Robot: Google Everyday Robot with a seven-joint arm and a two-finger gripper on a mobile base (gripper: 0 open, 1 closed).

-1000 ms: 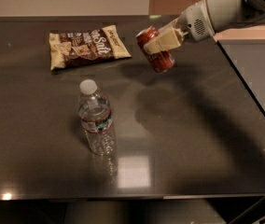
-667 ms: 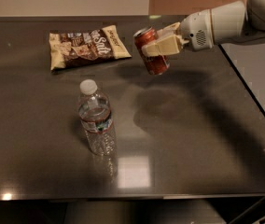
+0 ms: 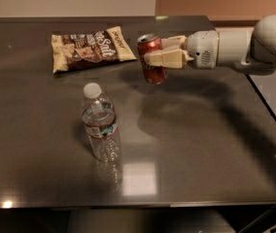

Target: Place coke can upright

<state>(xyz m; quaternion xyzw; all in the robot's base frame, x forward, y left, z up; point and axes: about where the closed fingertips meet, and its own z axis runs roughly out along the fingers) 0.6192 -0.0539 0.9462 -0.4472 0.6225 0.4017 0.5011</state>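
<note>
I see my cream gripper (image 3: 152, 57), its fingers (image 3: 168, 58) clamped on the small red aluminium coke can (image 3: 153, 74), nearly upright above the dark worktop (image 3: 201, 149), beside the brown snack bag (image 3: 89, 47).

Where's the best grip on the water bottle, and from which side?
Grip mid-body at the label band, coming side-on from the right of the view, where the arm reaches in. The water bottle stands upright, round and slim, so a horizontal pinch should fit; its cap looks too small. The gripper hangs beside the chip bag, shut on the coke can.
</note>
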